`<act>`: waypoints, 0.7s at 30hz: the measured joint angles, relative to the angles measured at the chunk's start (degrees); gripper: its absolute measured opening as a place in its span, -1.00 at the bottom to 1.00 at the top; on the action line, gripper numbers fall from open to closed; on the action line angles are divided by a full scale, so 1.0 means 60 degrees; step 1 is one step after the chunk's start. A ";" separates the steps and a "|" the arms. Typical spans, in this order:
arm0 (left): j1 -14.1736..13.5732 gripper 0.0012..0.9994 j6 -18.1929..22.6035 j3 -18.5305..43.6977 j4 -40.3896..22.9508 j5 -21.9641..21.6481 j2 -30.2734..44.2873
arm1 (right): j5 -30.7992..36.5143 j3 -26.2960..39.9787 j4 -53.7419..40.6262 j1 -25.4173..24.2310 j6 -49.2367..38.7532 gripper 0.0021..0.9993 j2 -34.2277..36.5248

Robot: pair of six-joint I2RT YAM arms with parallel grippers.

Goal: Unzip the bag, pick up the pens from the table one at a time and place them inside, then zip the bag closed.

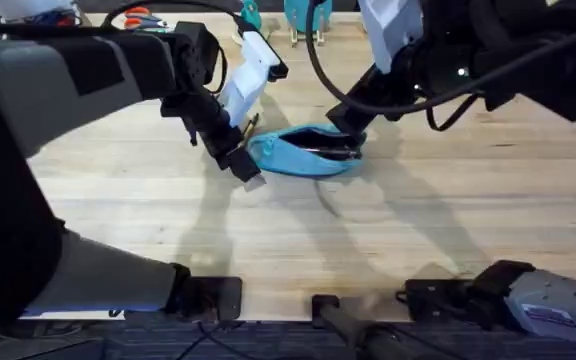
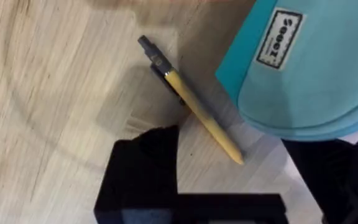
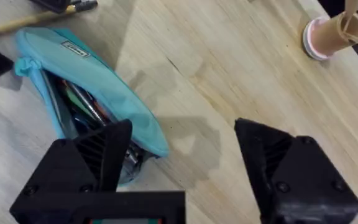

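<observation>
The light blue bag (image 1: pixel 303 155) lies mid-table with its zip open. In the right wrist view the bag (image 3: pixel 98 78) gapes and slim dark and grey sticks (image 3: pixel 86 106) show inside it. A yellow pen (image 2: pixel 194 109) with a dark end lies flat on the table (image 1: pixel 168 220), just beside the bag (image 2: pixel 309 68). My left gripper (image 2: pixel 241 180) hovers open over the pen's tip at the bag's left end (image 1: pixel 240 160). My right gripper (image 3: pixel 179 162) stands open at the bag's right end (image 1: pixel 350 128), one finger (image 3: pixel 98 155) over the fabric.
Orange-handled scissors (image 1: pixel 143 15) and teal objects (image 1: pixel 303 15) lie at the table's far edge. A tan and pink spool (image 3: pixel 328 34) stands beyond the right gripper. Bare wood stretches in front of the bag toward the arms' bases.
</observation>
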 joint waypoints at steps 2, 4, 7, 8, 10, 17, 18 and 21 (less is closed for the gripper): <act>0.0000 0.99 0.0000 0.0000 0.0001 0.0000 0.0000 | 0.0000 0.0000 0.0004 0.0000 0.0003 1.00 0.0000; 0.0000 0.99 0.0000 0.0000 -0.0004 -0.0004 0.0000 | 0.0000 0.0000 0.0000 0.0000 0.0000 1.00 0.0000; 0.0000 0.99 0.0000 0.0000 -0.0004 -0.0004 0.0000 | 0.0000 0.0000 0.0000 0.0000 0.0003 1.00 0.0000; 0.0000 0.98 0.0000 0.0000 0.0000 -0.0007 0.0000 | 0.0000 0.0000 0.0000 0.0000 0.0003 1.00 0.0000; 0.0010 0.47 0.0072 0.0012 0.0160 -0.0241 0.0037 | 0.0000 0.0000 0.0000 0.0000 0.0003 1.00 0.0000; 0.0007 -0.57 0.0066 0.0062 0.0015 -0.0313 0.0076 | 0.0000 0.0000 0.0000 0.0000 0.0001 1.00 0.0000; 0.0007 -0.69 0.0054 0.0062 -0.0012 -0.0287 0.0076 | 0.0000 0.0000 0.0000 0.0000 0.0001 1.00 0.0000; 0.0007 -0.90 0.0020 0.0075 -0.0062 -0.0248 0.0066 | 0.0000 -0.0004 0.0000 0.0000 0.0003 1.00 0.0000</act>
